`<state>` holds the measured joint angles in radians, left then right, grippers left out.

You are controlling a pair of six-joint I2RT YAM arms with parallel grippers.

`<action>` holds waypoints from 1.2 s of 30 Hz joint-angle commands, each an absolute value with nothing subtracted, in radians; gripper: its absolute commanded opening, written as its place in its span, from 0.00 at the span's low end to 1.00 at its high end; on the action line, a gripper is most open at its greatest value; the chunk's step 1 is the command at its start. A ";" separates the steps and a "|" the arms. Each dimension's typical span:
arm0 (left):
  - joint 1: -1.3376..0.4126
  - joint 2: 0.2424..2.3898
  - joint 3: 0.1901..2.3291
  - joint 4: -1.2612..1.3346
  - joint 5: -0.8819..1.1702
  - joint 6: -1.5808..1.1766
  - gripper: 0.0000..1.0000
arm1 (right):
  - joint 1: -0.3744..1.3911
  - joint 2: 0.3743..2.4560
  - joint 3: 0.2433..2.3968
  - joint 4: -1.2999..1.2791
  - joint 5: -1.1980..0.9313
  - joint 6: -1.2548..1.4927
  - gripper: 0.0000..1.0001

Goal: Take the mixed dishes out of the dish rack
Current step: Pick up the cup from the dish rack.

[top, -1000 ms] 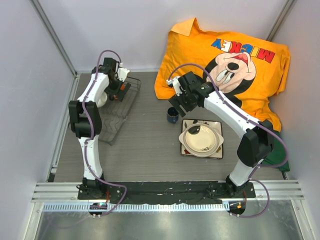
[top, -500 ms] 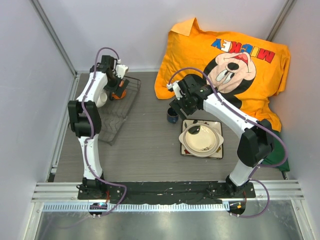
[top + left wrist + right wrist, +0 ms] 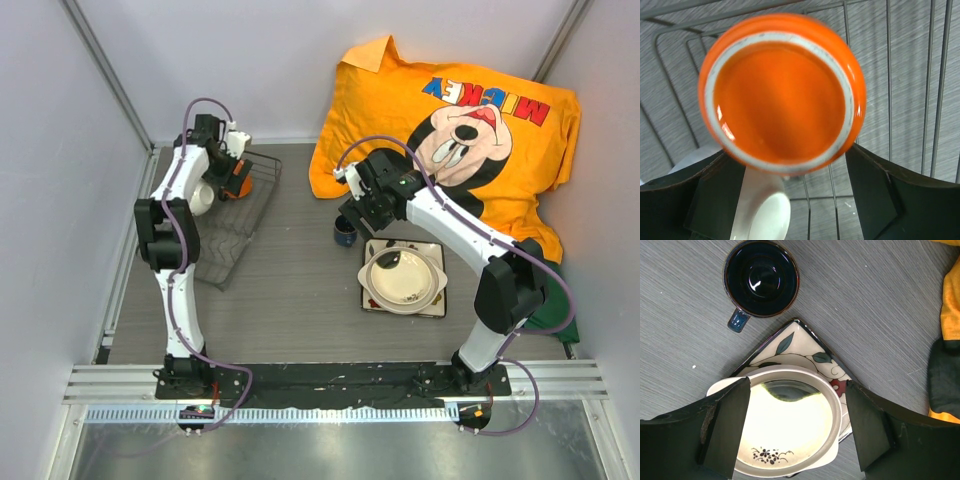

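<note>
The orange mug (image 3: pixel 240 186) stands upside down at the far end of the dark wire dish rack (image 3: pixel 235 240). The small white bowl (image 3: pixel 203 197) leans beside it. In the left wrist view the mug's base (image 3: pixel 782 92) fills the middle over the rack wires (image 3: pixel 888 75), with the white bowl (image 3: pixel 760 210) below it. My left gripper (image 3: pixel 233 170) is open just above the mug, not holding it. The cream round bowl (image 3: pixel 402 277) sits on the square flowered plate (image 3: pixel 434 250). The dark-blue cup (image 3: pixel 345 232) stands next to them. My right gripper (image 3: pixel 358 212) is open and empty above the cup (image 3: pixel 761 278), bowl (image 3: pixel 790 425) and plate (image 3: pixel 810 352).
A big orange Mickey pillowcase (image 3: pixel 450 110) lies at the back right, close behind the right gripper. A dark green object (image 3: pixel 555 310) sits at the right wall. White walls enclose the table on three sides.
My left gripper has moved slightly, still just above the orange mug. My right gripper has shifted slightly over the cup.
</note>
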<state>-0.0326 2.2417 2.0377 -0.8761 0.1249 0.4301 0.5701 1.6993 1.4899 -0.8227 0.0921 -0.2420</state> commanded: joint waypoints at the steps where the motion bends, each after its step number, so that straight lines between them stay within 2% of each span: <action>1: -0.018 2.279 2.080 -0.859 0.176 0.468 0.82 | 0.572 1.643 1.483 -0.796 0.103 -0.258 0.80; 8: -0.005 2.301 2.094 -0.854 0.213 0.479 0.75 | 0.569 1.651 1.477 -0.795 0.103 -0.259 0.80; 14: -0.005 2.313 2.091 -0.851 0.235 0.489 0.58 | 0.568 1.652 1.471 -0.790 0.100 -0.259 0.80; 17: -0.005 2.315 2.071 -0.845 0.248 0.489 0.55 | 0.566 1.652 1.465 -0.788 0.097 -0.261 0.80; 24: 0.029 2.316 2.025 -0.810 0.262 0.483 0.49 | 0.565 1.651 1.459 -0.788 0.091 -0.261 0.80; 36: 0.034 2.269 1.881 -0.736 0.278 0.483 0.47 | 0.560 1.658 1.450 -0.784 0.087 -0.262 0.80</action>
